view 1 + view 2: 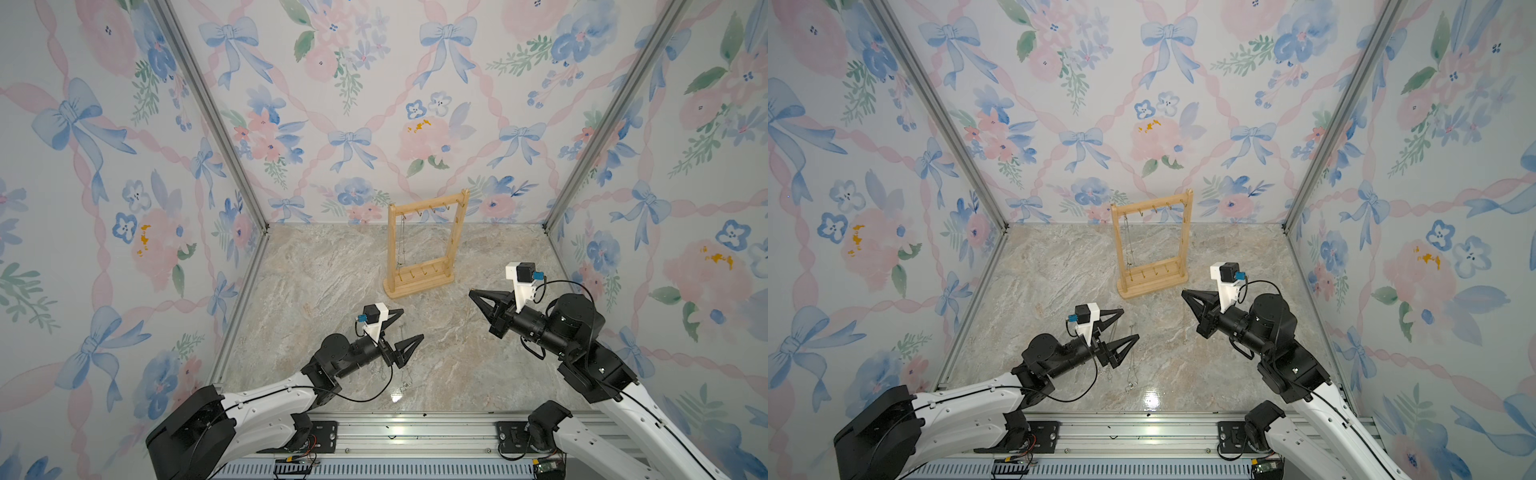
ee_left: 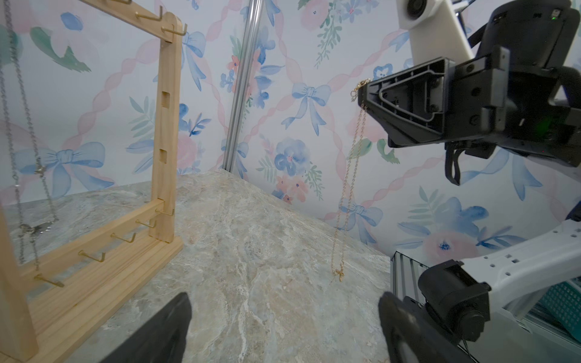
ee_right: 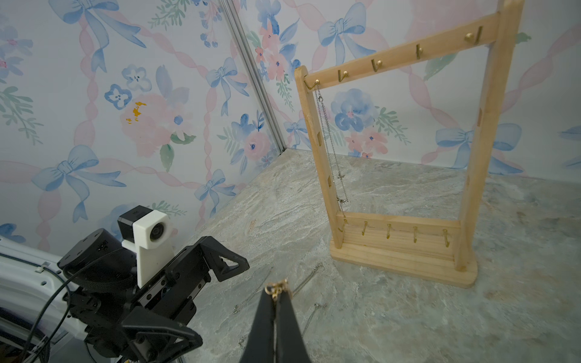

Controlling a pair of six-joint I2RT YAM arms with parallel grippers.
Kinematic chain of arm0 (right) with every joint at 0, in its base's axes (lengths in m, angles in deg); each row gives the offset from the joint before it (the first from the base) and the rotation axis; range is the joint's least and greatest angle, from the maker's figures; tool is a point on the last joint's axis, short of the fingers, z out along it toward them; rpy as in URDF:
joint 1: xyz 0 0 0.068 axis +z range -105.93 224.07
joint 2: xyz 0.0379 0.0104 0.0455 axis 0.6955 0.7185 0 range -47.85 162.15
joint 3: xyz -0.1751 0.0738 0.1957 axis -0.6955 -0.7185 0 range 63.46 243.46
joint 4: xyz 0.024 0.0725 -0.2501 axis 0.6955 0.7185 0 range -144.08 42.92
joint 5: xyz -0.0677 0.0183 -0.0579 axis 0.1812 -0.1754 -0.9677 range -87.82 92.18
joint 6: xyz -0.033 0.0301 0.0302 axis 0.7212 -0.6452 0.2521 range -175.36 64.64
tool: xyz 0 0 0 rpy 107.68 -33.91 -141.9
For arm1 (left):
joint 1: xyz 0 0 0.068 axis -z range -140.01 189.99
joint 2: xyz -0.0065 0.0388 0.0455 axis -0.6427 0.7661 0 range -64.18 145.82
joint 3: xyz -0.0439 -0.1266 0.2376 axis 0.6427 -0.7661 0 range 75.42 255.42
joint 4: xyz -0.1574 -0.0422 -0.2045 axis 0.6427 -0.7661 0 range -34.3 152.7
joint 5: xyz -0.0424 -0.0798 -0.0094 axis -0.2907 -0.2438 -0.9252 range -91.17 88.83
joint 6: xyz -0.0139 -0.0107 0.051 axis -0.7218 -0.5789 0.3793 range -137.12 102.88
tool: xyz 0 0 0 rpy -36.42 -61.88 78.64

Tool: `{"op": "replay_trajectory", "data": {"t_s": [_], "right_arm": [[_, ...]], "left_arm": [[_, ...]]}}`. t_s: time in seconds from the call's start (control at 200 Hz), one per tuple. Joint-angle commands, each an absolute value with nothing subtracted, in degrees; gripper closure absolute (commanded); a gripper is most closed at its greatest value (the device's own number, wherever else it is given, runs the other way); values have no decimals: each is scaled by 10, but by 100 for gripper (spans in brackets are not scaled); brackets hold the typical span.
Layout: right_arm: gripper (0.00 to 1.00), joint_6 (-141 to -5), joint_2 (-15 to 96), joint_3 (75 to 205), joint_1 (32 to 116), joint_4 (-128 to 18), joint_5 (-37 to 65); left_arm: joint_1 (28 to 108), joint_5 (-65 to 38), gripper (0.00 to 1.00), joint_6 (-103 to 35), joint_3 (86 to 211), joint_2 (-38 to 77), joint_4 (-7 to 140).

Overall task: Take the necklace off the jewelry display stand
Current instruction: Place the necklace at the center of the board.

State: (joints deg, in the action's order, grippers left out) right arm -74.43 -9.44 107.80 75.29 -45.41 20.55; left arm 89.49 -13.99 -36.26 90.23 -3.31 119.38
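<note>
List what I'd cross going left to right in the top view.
In order: left wrist camera → left gripper, open → right gripper, shut on the gold necklace → right wrist camera. The jewelry display stand sits farther back than the left gripper: omitted.

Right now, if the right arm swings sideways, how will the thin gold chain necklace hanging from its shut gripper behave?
Probably floppy: the thin gold chain necklace hangs limp from the right gripper, so it would likely sway. Likely light, its links being so fine. It might slip: only the clasp end looks pinched.

White arms (image 1: 266,405) end in black triangular fingers (image 1: 415,340)
</note>
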Motion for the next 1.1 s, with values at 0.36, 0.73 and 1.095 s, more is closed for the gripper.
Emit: {"op": "replay_trajectory", "data": {"t_s": [0.36,0.73,1.095], "right_arm": [[100,-797,-111,1000,756,-535,259],[100,-799,-133,982,757,-532,268],[100,-785,-156,985,757,-500,268]], "left_arm": [[912,-248,11,-358,980,71,1210],[919,-316,22,-362,1076,181,1201],[937,-347,27,-357,1128,241,1186]]}}
